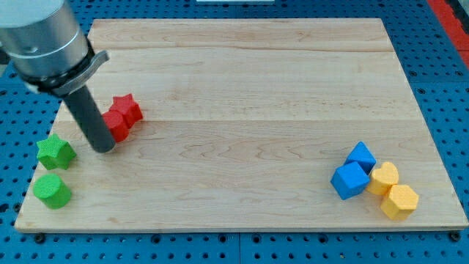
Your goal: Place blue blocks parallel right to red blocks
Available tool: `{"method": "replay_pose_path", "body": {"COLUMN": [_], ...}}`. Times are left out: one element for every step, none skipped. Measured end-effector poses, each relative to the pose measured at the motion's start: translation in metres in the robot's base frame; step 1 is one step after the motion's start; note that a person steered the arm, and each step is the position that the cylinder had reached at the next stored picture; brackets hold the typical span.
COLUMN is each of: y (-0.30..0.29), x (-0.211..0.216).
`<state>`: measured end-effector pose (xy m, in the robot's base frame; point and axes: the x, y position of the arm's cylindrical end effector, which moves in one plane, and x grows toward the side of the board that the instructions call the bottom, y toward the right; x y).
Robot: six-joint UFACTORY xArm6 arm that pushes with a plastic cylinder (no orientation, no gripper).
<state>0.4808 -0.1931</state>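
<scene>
Two red blocks sit at the view's left: a red star [128, 108] and a second red block [117, 126] touching it at its lower left. My tip [104, 149] rests on the board just left of and below that second red block, partly hiding it. Two blue blocks lie at the view's lower right: a blue cube [349, 180] and a second blue block [361, 156] touching it at its upper right. The blue blocks are far to the right of the red ones.
A green star [56, 152] and a green round block [52, 191] lie at the lower left, near the board's left edge. Two yellow blocks [385, 177] [400, 201] touch the blue ones at the lower right. The wooden board [242, 88] lies on a blue pegboard.
</scene>
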Motion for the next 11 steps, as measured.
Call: {"method": "replay_pose_path", "body": {"y": [0.002,0.022,0.123,0.211,0.226,0.262,0.313,0.334,0.339,0.345,0.350], "x": [-0.045,-0.059,0.017,0.134,0.136,0.124,0.136,0.115,0.078,0.050,0.030]}}
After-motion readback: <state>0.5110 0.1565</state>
